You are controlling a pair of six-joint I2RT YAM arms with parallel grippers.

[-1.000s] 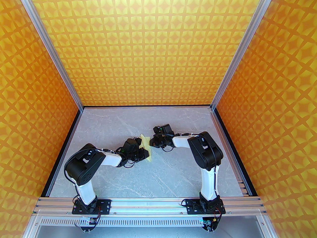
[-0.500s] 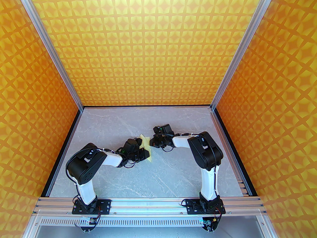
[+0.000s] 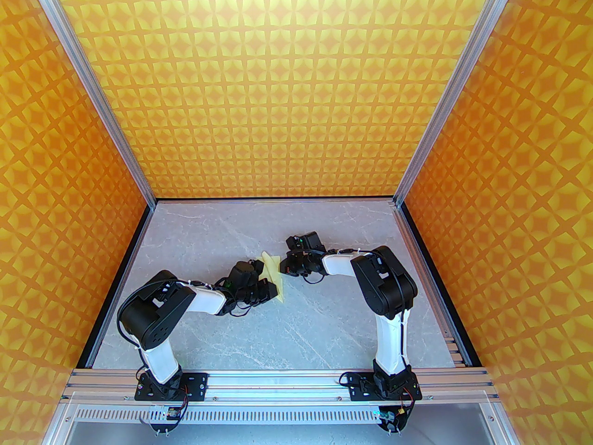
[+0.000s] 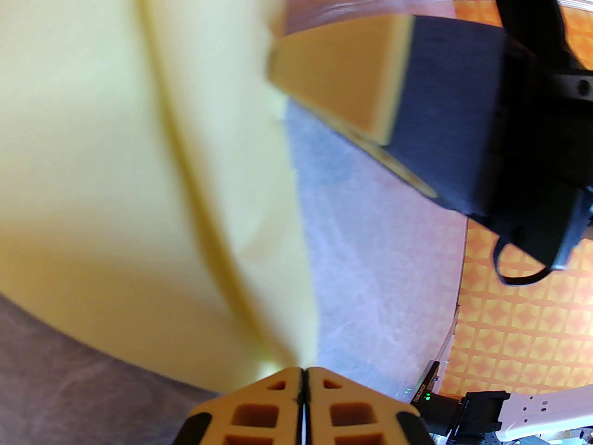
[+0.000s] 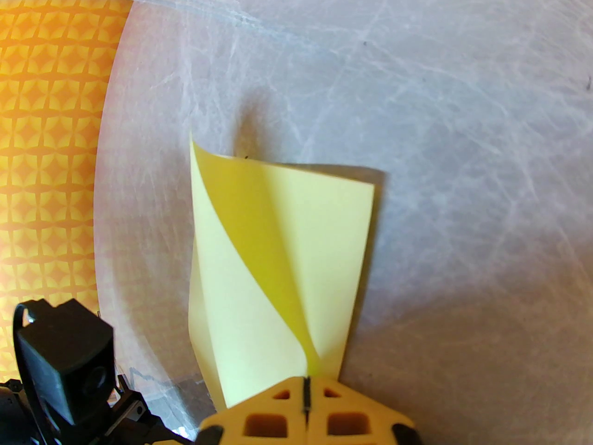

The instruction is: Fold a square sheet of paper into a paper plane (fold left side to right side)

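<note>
Robotics lab test cell. Evidence: alu extrusion frame (image 3: 92,91) boxing in workspace; printed orange-yellow backdrop panels (image 3: 287,86) on 3 sides; grey marble-look tabletop (image 3: 278,332). Black/white left arm (image 3: 157,313) + right arm (image 3: 387,290) bolted to alu rail (image 3: 278,380) at near edge. Exposed wiring (image 3: 183,399) at bases, slotted cable duct (image 3: 278,416) below. Cam module (image 5: 69,355) on wrist.

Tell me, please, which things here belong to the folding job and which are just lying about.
Belonging to the job: sheet of paper, left hand, right hand, both pinching it.
Merely surroundings: grey table, orange patterned walls, aluminium frame.
</note>
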